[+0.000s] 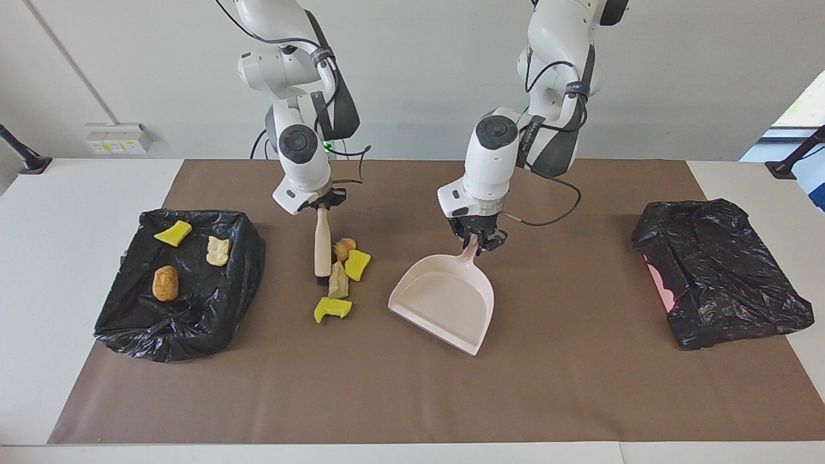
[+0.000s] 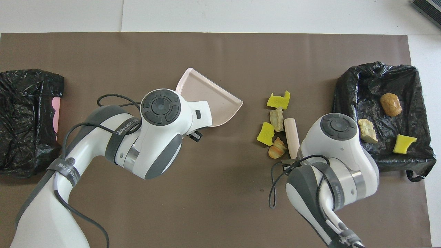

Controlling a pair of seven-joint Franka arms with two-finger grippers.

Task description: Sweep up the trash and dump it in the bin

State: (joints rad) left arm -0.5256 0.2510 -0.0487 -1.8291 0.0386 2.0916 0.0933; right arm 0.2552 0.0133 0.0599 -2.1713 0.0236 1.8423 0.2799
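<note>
My right gripper is shut on the handle of a wooden brush, whose bristles are down on the mat beside several loose trash pieces: an orange lump, a yellow wedge, a tan chunk and another yellow wedge. My left gripper is shut on the handle of the beige dustpan, whose mouth is angled toward the trash. The bin, lined with a black bag, stands at the right arm's end and holds three pieces.
A second black bag over something pink lies at the left arm's end of the brown mat. In the overhead view both hands hide their own fingertips; the brush and dustpan show beside them.
</note>
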